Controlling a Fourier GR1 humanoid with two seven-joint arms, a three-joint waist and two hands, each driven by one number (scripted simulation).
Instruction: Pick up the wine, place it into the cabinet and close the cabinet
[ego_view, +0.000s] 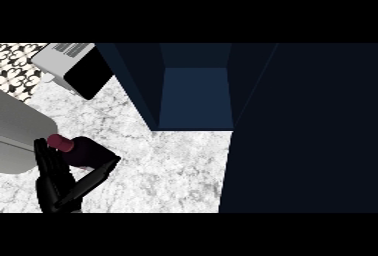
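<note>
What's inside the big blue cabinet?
The cabinet stands open and only its bare blue floor and walls show; its deep top corner is too dark to see. The wine bottle is still out on the counter, beside the robot hand.

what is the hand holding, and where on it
Nothing yet, as far as can be told: the open hand stands beside the wine bottle, fingers straight and thumb spread, not curled round it.

Wine bottles: one showing, dark with a red cap (65, 145), standing on the counter
Hands: one showing, black (55, 182)
Cabinets: one, dark blue, standing open (196, 95)
Cabinet doors: one showing (303, 130)
Toasters: one sitting at top left (74, 67)
Grey rounded objects: one standing at left edge (18, 135)
Counters: one, marble (170, 165)
</note>
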